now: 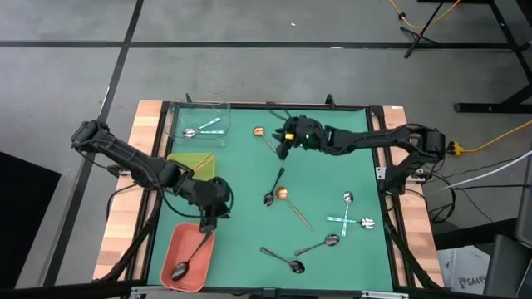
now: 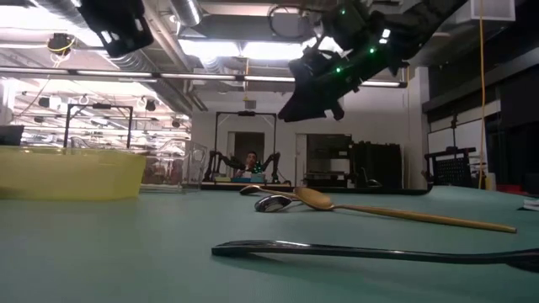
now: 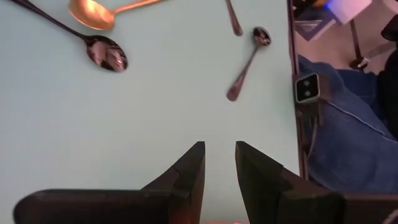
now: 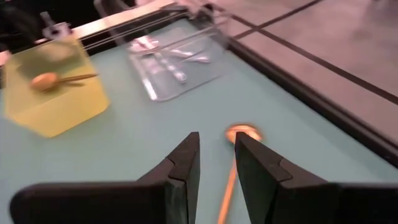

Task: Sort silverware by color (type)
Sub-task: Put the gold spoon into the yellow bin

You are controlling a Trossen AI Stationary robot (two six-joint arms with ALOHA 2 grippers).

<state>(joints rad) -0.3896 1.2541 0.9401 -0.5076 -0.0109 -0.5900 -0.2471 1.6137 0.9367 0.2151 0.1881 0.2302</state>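
My left gripper [image 1: 205,223] [image 3: 219,165] hovers over the far edge of the salmon-orange tray [image 1: 170,249], fingers open a little and holding nothing. One dark spoon [image 1: 189,257] lies in that tray. My right gripper [image 1: 283,147] [image 4: 216,158] hangs above the mat, well off it in the low view [image 2: 313,99]. It is slightly open over the handle of a copper spoon [image 1: 264,138] [image 4: 240,133] that lies flat near the far edge. Loose on the mat lie a dark spoon [image 1: 272,193], a copper spoon [image 1: 293,208], silver spoons [image 1: 349,202] and dark spoons [image 1: 320,244].
A clear tray [image 1: 218,108] at the far left corner holds silver spoons [image 1: 199,129]. The yellow-green tray [image 1: 179,158] beside it holds a copper spoon [image 4: 53,79]. Bare mat lies between the trays and the loose spoons. A person's jeans [image 3: 348,143] show past the table's edge.
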